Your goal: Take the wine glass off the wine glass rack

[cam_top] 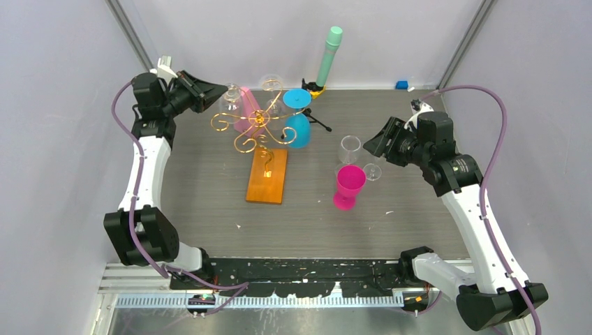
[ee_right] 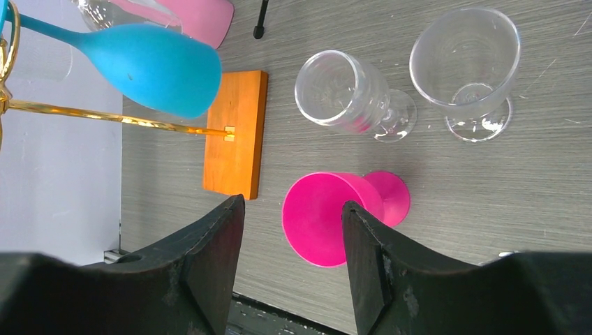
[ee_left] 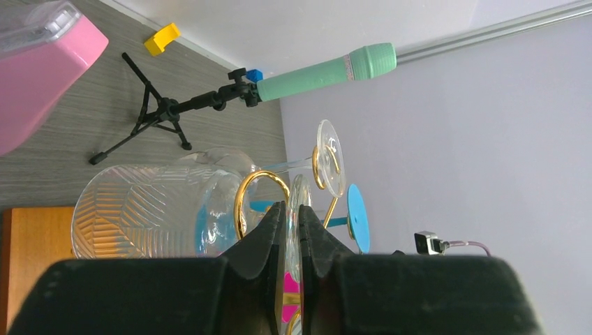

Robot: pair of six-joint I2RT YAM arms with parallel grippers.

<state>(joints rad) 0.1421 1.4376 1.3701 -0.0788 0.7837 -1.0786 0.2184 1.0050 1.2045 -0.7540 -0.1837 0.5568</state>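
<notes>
The left end effector (ee_left: pixel 292 227) is seen clenched on the wine glass (ee_left: pixel 139 209). The glass's thin round foot is pinched edge-on between the two black fingers (ee_left: pixel 269 237). This clear glass has a ribbed bowl and is hung on the rack (cam_top: pixel 258 125), at its rear left side, with the foot caught in a gold wire curl. It is not yet off the rack. In the top view the end effector is held level with the rack's upper arms, well above the desk (cam_top: pixel 209 202).

The rack's wooden base (cam_top: pixel 267 176) is set flat on the desk, left of centre. Two more glasses are hung from the rack: a blue glass (cam_top: pixel 299 129) on the right side, and a second clear glass (ee_left: pixel 328 157) at the back. A black tripod (ee_left: pixel 160 112) carrying a mint cylinder (ee_left: pixel 321 70) is placed behind the rack.

The right end effector (ee_right: pixel 292 209) is released, with its jaws spread wide and nothing between them. It is held above the desk's right half, well apart from the rack. A magenta cup (cam_top: pixel 349 185) is stood upright below and in front of it. Two clear glasses (ee_right: pixel 345 91) (ee_right: pixel 468 63) are stood close behind the cup, near each other. Whether they touch cannot be told.
</notes>
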